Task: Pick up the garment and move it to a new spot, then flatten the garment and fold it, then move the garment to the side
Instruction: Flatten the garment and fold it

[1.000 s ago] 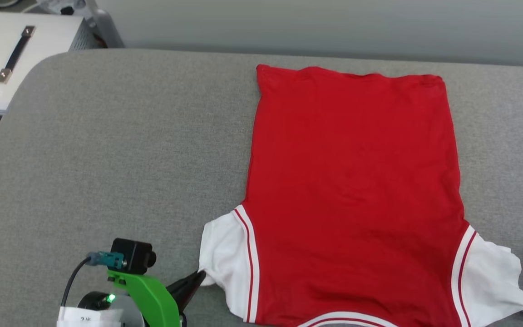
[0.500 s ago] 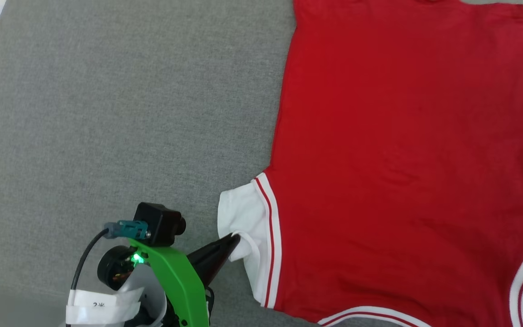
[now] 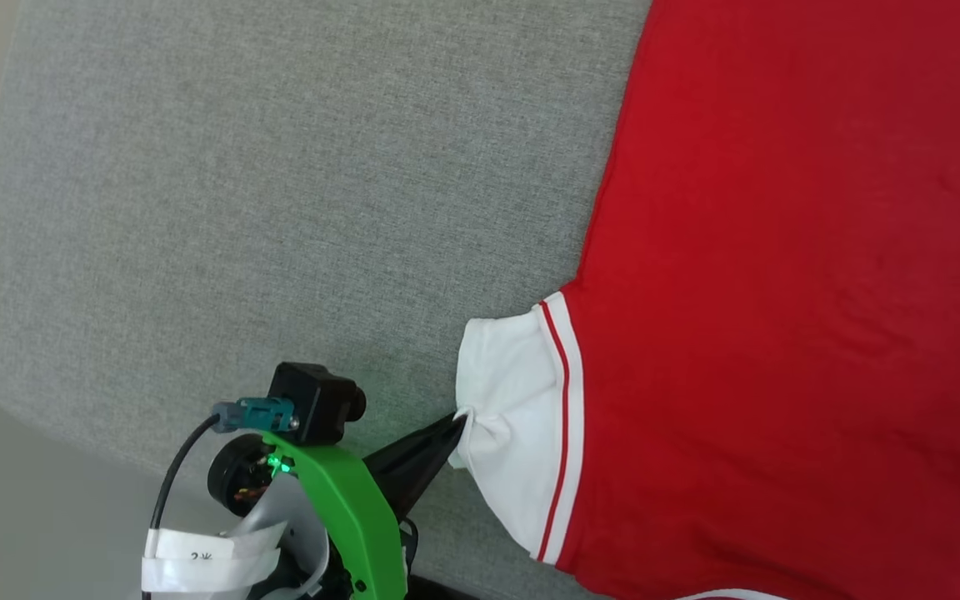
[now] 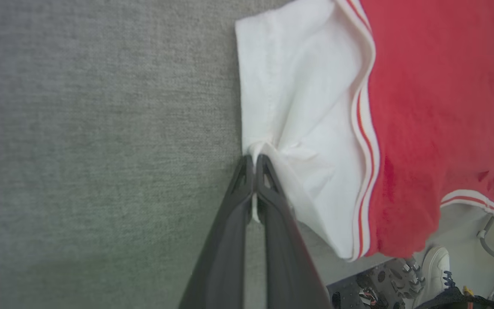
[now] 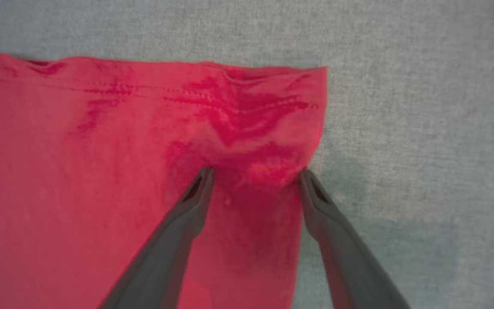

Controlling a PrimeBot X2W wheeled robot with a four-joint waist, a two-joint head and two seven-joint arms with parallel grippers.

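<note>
**Left gripper (image 3: 457,425) pinching the sleeve (image 3: 505,392), right gripper (image 5: 255,174) poised open at the hem corner (image 5: 307,86)**

The garment (image 3: 780,250) lies spread, plain red side up, on the grey surface (image 3: 280,208). The left gripper is closed on the white sleeve's outer edge, bunching it slightly. The right gripper's fingers (image 5: 191,201) stand wide apart, astride the hem corner. This looks like the set-up for a smoothing pull or a fold. The right gripper should close on both layers at the corner. Both arms should then move together, low and taut, so nothing drags or wrinkles.

garment (image 3: 780,250) on table (image 3: 280,208), left tool (image 3: 457,423) at sleeve (image 3: 505,392)
</note>
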